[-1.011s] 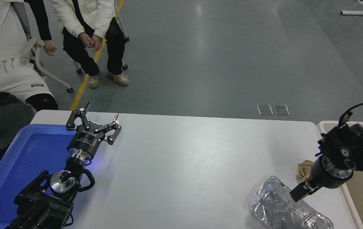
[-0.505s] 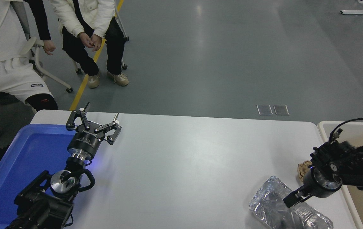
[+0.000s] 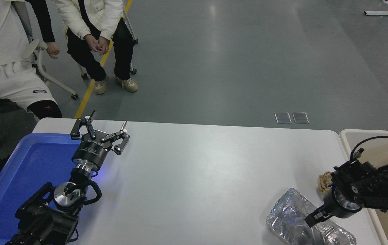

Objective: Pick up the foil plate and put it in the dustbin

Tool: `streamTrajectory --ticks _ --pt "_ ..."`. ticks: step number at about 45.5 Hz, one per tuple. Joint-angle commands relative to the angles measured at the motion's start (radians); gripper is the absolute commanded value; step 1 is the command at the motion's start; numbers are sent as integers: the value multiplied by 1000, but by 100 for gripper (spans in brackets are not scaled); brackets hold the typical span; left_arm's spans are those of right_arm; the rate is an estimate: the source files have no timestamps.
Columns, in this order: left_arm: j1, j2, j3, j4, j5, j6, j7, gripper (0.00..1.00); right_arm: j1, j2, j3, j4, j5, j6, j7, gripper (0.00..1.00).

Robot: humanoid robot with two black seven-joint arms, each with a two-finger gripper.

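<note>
Blue tray (image 3: 17, 177) sits at the table's (image 3: 194, 170) left end, nothing visible in its bare part; the left arm hangs over its right side. Dustbin (image 3: 345, 136) stands off the table's right edge, beige with an off-white rim; its inside is mostly hidden by the right arm, contents can't be told.

Foil plate (image 3: 289, 214) lies on the table near the front right corner, crumpled, long axis running diagonally toward the bottom edge, just beside the dustbin's rim. Small brown paper ball (image 3: 324, 182) sits on the table just behind it, near the right arm's wrist.

Right gripper (image 3: 311, 219) reaches in from the right edge, tilted down and left, its tip down on the plate's middle, inside the foil. Only one dark finger shows clearly, so whether it is spread or clamped on the foil can't be told.

Left gripper (image 3: 100, 131) parked at lower left, fingers spread wide, holding nothing.

Two people sit beyond the table at top left.
</note>
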Motion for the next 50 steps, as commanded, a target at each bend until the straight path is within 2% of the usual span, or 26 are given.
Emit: streamTrajectory --ticks 1,6,16,30,38,50 --pt "0 0 0 0 0 0 0 99 -5 3 -18 -18 -14 -8 4 0" --pt "0 0 0 0 0 1 0 99 1 3 -17 -18 -14 -10 10 0" --pt "0 0 0 0 0 0 0 99 10 -3 -17 -13 -14 -11 54 0" --pt "0 0 0 0 0 1 0 99 67 -21 -15 11 -6 -10 54 0" --pt "0 0 0 0 0 0 0 99 179 -55 -17 66 -2 4 70 0" --pt "0 0 0 0 0 0 0 99 351 -113 -18 175 3 59 70 0"
